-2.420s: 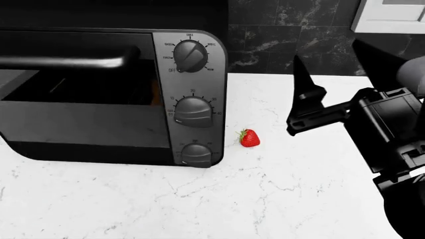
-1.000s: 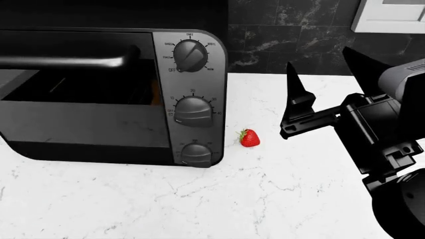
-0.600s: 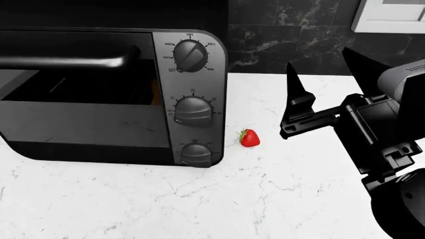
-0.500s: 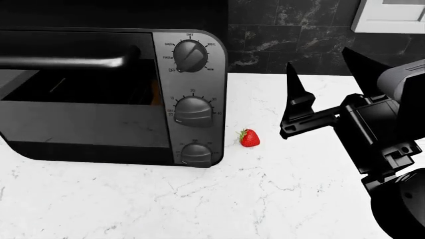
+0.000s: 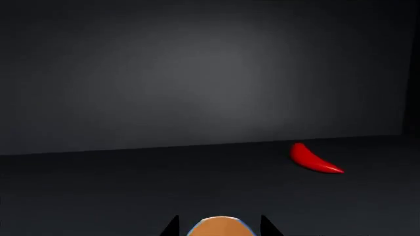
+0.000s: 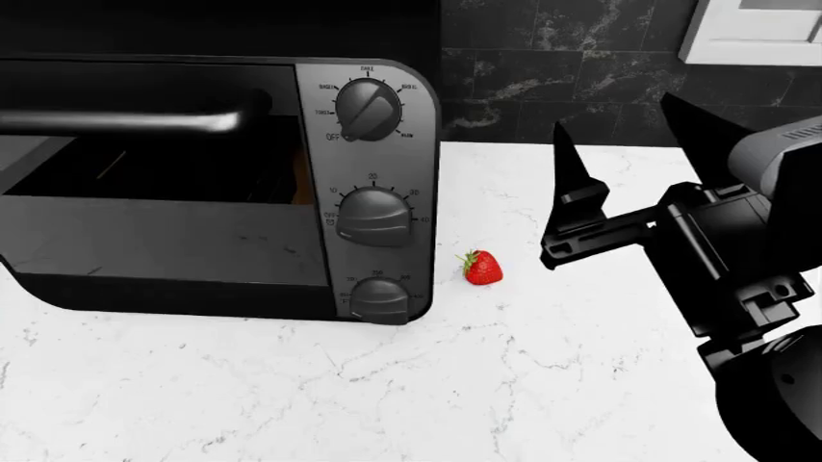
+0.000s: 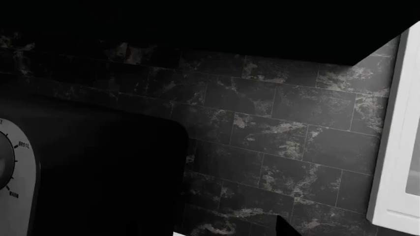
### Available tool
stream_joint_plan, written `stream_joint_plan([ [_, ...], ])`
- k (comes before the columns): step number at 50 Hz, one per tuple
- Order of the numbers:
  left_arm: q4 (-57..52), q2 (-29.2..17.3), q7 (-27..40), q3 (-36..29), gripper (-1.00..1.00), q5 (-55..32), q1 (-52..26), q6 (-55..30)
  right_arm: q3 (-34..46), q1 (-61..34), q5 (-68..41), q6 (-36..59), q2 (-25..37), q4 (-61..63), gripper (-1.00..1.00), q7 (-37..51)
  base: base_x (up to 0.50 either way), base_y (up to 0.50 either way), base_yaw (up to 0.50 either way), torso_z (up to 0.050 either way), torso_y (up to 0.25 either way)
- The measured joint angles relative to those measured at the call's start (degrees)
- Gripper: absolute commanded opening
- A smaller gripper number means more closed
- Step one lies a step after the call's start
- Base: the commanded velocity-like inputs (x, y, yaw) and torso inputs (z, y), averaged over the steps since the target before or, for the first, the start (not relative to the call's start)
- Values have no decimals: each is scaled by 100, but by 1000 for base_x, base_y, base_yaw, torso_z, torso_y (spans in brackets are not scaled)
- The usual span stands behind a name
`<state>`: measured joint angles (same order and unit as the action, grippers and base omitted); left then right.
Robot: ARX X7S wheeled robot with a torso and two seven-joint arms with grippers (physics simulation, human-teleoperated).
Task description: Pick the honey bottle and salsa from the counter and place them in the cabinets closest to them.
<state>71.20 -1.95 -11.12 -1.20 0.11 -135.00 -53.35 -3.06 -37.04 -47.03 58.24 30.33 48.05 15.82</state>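
Observation:
In the left wrist view an orange-amber rounded body with a thin blue edge, apparently the honey bottle (image 5: 222,228), sits between the two dark fingertips of my left gripper (image 5: 219,225), which is shut on it inside a dark enclosure. The left arm does not show in the head view. My right gripper (image 6: 614,110) hangs open and empty over the white marble counter (image 6: 540,385), right of the toaster oven. In the right wrist view only one fingertip (image 7: 286,228) shows against dark tiles. The salsa is out of view.
A black toaster oven (image 6: 218,183) fills the left of the counter, with a red strawberry (image 6: 483,268) by its front right corner. A white cabinet (image 6: 757,34) hangs at the upper right over the dark backsplash. A red pepper-like thing (image 5: 314,159) lies in the dark enclosure.
The right gripper moved a little left and down more than a second ago and has held still since. The head view has not shifted.

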Motion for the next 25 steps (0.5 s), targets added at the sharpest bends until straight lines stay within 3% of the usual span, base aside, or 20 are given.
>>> stream_joint_plan([
  [13,0,31,-93,-135,-100,66,0,13,18,32,-13,-48,14,-9,100,20,-2,0,0,0,-2],
  [14,0,33,-99,-138,100,73,0,15,19,33,-16,-50,15,-9,100,23,0,0,0,0,0],
  [25,83,22,-118,-206,100,133,0,5,27,48,-42,-77,28,-17,100,45,0,0,0,0,-2],
])
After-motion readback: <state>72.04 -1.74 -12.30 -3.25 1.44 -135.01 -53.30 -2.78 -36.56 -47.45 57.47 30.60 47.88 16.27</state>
